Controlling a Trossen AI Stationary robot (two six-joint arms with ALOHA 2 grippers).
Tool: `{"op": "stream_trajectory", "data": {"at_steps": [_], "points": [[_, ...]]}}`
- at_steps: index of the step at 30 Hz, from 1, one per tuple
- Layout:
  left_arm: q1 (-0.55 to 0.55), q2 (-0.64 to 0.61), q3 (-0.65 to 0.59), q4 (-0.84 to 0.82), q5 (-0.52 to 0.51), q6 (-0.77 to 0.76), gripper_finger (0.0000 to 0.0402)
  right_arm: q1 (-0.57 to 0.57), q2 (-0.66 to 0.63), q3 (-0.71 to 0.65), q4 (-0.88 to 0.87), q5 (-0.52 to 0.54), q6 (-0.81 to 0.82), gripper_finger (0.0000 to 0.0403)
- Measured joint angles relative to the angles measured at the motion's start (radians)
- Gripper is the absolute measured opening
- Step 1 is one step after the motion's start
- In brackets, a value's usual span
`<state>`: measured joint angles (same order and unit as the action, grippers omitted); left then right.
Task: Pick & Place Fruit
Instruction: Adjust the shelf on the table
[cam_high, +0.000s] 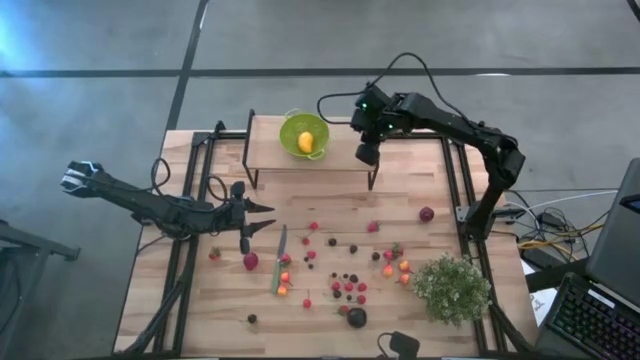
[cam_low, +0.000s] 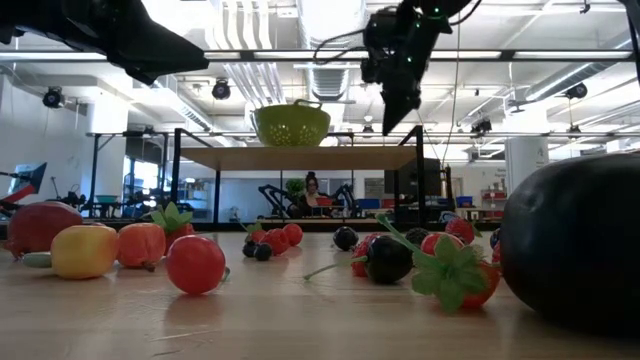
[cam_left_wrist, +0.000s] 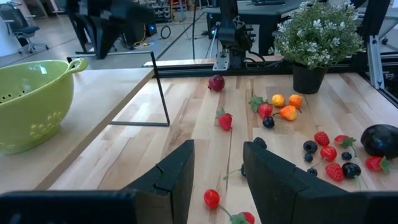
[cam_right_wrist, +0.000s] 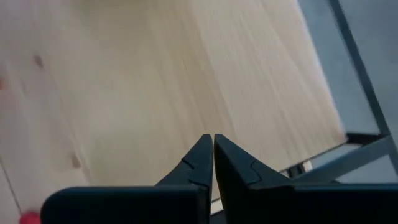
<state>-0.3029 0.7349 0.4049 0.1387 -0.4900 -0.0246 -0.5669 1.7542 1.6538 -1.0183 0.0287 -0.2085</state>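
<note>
Wooden table (cam_high: 200, 310) carries the scattered fruit (cam_high: 350, 285), mostly between the knife (cam_high: 279, 258) and the plant (cam_high: 452, 288); no single long axis shows. Beyond the knife, a colander (cam_high: 304, 133) holds a yellow piece. Right gripper (cam_high: 367, 155), fingers pressed together, hangs empty beside the colander; left gripper (cam_high: 262, 218) is spread near the knife.
</note>
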Motion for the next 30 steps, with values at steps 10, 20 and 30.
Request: {"op": "stream_trajectory", "data": {"at_steps": [10,20,30], "points": [[0.0,0.0,0.0,0.0,0.0,-0.002,0.0145,-0.02,-0.002,-0.069,-0.016,0.076,0.026,0.0008],[0.0,0.0,0.0,-0.001,0.0,-0.008,0.0145,-0.026,-0.012,-0.071,-0.074,0.152,0.061,0.0008],[0.0,0.0,0.0,-0.001,0.002,-0.01,0.0145,-0.027,-0.013,-0.072,-0.112,0.204,0.069,0.0008]]}}
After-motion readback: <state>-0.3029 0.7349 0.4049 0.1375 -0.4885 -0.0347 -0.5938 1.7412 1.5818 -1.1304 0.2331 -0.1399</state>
